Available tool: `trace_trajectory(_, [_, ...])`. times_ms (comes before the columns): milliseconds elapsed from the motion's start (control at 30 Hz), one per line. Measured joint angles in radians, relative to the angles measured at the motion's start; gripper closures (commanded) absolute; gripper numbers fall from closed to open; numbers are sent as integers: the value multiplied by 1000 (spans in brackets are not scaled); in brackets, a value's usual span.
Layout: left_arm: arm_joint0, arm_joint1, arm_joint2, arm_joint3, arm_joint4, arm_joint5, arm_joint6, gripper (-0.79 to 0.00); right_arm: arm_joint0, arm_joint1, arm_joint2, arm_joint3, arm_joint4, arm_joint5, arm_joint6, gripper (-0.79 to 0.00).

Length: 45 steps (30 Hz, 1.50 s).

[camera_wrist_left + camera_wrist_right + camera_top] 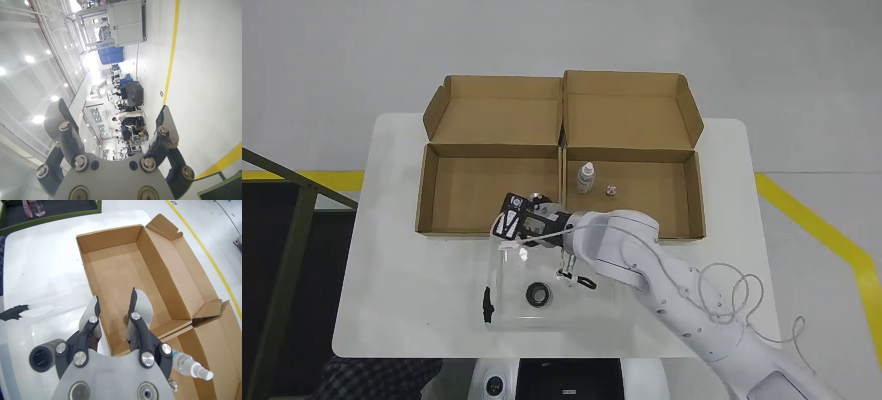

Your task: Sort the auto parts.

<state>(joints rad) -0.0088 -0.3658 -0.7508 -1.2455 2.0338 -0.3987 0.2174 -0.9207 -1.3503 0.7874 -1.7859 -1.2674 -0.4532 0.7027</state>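
Right gripper (115, 293), partly open and empty, hangs over the near wall of the left brown cardboard box (113, 262), while the small black ring-shaped part (538, 294) lies in the clear plastic tray (510, 290), probably light, stiff, best pinched across its rim.

There are two cardboard boxes (457, 195), the second cardboard box (662, 200) touching the first, and both sit on one white bench (402, 250). One spray bottle (585, 178) and one small silvery part (610, 188) are in the second. One clear plastic tray (512, 305) carries one black ring (537, 294). The ring is a dark hollow cylinder (40, 360). Two hands: the left hand (113, 104) and the right hand (115, 293).
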Motion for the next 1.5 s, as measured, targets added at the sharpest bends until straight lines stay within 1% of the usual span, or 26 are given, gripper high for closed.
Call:
trace_trajectory(200, [0, 0, 0, 0, 0, 0, 0, -785, -112, 31, 52, -122, -30, -92, -3, -326])
trace_trajectory(400, [0, 0, 0, 0, 0, 0, 0, -785, -211, 58, 92, -200, -65, -170, -17, -348])
trace_trajectory(700, [0, 0, 0, 0, 0, 0, 0, -785, -343, 96, 165, -263, -90, -269, -56, -376])
trace_trajectory(900, [0, 0, 0, 0, 0, 0, 0, -785, -417, 116, 191, -281, -125, -321, -82, -385])
trace_trajectory(1100, [0, 0, 0, 0, 0, 0, 0, -785, -460, 128, 169, -275, -183, -353, -94, -391])
trace_trajectory(1333, [0, 0, 0, 0, 0, 0, 0, -785, -451, 131, 146, -226, -228, -325, -121, -391])
trace_trajectory(1400, [0, 0, 0, 0, 0, 0, 0, -785, -443, 131, 142, -212, -234, -319, -128, -416])
trace_trajectory(1500, [0, 0, 0, 0, 0, 0, 0, -785, -432, 131, 136, -195, -243, -305, -133, -474])
